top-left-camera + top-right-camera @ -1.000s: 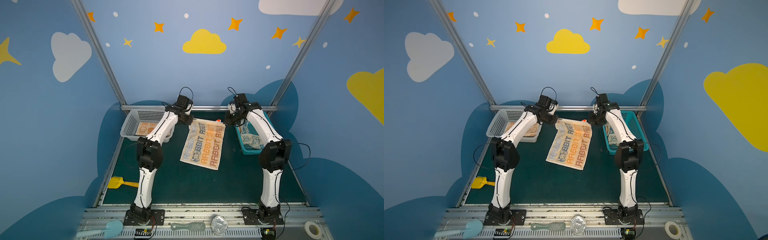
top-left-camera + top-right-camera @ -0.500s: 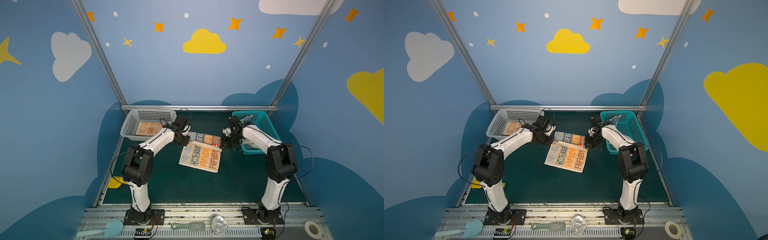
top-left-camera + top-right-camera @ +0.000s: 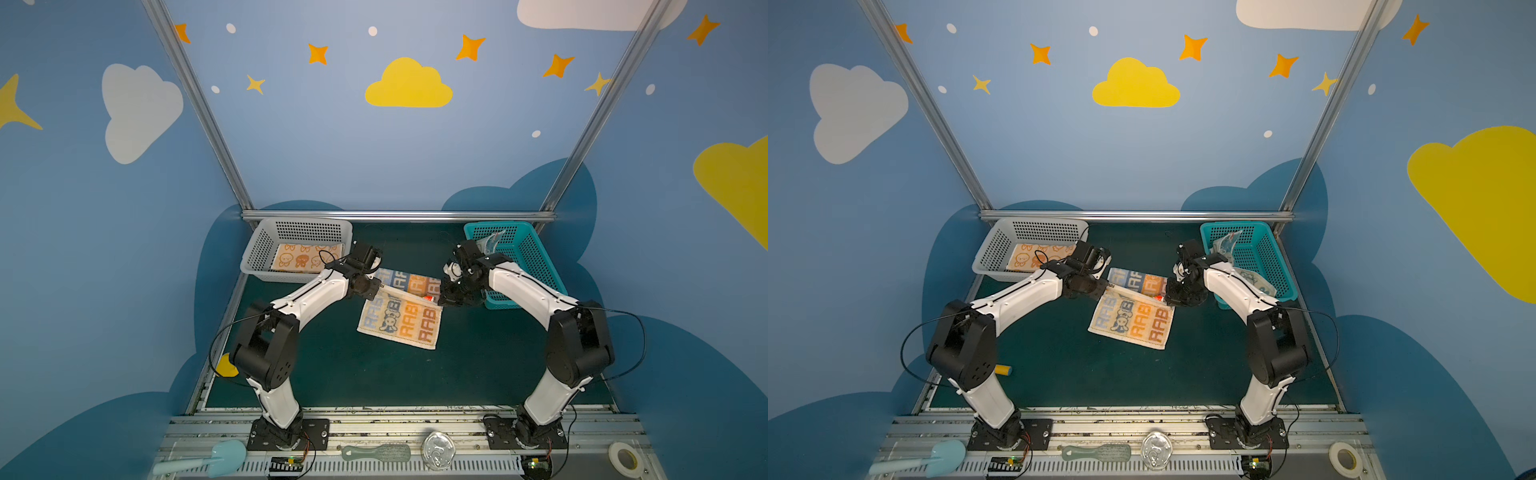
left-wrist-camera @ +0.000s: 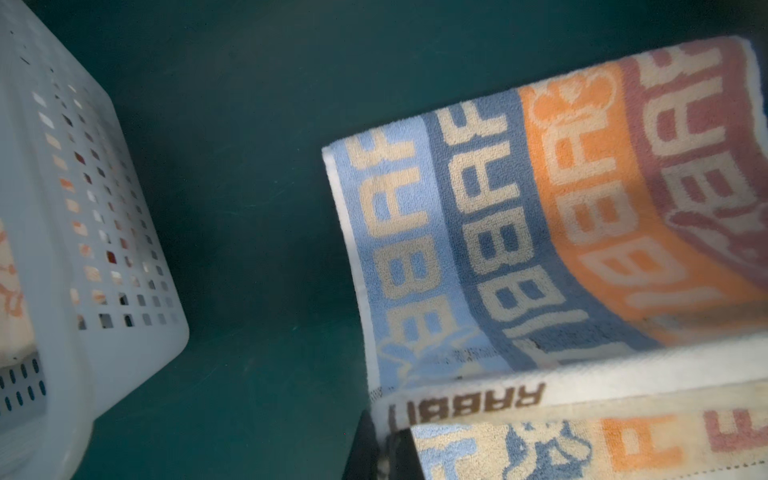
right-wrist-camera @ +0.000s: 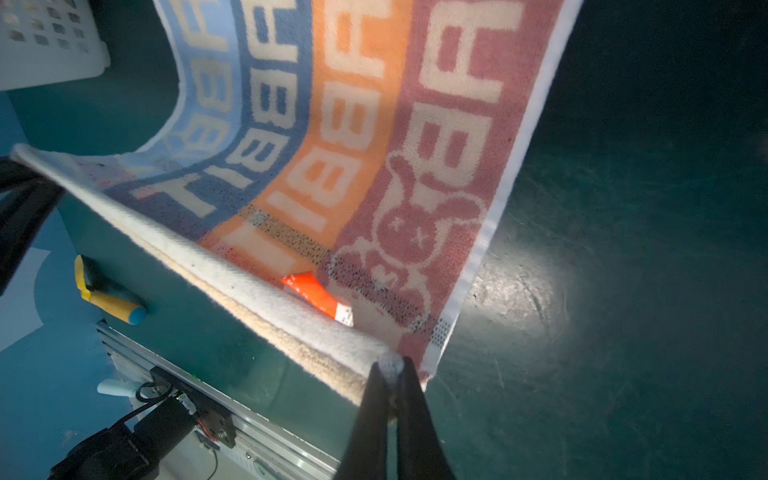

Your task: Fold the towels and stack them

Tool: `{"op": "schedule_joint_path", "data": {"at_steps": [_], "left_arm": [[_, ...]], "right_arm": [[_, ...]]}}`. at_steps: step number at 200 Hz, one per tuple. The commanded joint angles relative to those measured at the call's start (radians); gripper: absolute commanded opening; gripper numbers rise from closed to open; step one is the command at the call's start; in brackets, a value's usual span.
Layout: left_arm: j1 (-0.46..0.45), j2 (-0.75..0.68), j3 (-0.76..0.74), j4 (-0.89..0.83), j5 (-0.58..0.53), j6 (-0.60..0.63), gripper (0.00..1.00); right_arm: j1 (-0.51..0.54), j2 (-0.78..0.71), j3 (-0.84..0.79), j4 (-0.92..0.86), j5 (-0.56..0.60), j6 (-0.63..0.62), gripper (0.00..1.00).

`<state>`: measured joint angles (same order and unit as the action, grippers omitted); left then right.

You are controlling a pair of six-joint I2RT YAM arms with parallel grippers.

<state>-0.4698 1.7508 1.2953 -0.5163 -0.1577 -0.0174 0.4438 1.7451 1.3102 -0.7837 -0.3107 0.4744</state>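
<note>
Now mid-fold: left claw (image 4: pixel 384 436) and right claw (image 5: pixel 392 374) pinch corners of the orange-blue lettered terry towel (image 3: pixel 401 322); next, probably lay them at its near edge.

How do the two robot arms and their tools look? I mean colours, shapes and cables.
The left arm and the right arm have smooth white tube-like segments joined by bulky black joints. A thin black cable loops loosely beside each. Each stands on a black bolted base plate. The left tool and the right tool have slim black fingers that taper to a point.
</note>
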Motion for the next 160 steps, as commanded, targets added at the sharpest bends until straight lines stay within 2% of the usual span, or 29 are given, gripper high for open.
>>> {"op": "schedule_joint_path", "data": {"at_steps": [1, 86, 160], "left_arm": [[0.001, 0.020, -0.021, -0.059, -0.121, -0.054, 0.03], [-0.048, 0.129, -0.043, -0.120, -0.130, -0.132, 0.03], [-0.078, 0.198, 0.004, -0.142, -0.093, -0.181, 0.03]], "right_arm": [[-0.004, 0.040, -0.057, -0.025, 0.038, 0.030, 0.00], [-0.012, 0.164, -0.079, 0.018, 0.012, 0.047, 0.00], [-0.071, 0.327, 0.174, -0.131, 0.133, -0.014, 0.00]]}}
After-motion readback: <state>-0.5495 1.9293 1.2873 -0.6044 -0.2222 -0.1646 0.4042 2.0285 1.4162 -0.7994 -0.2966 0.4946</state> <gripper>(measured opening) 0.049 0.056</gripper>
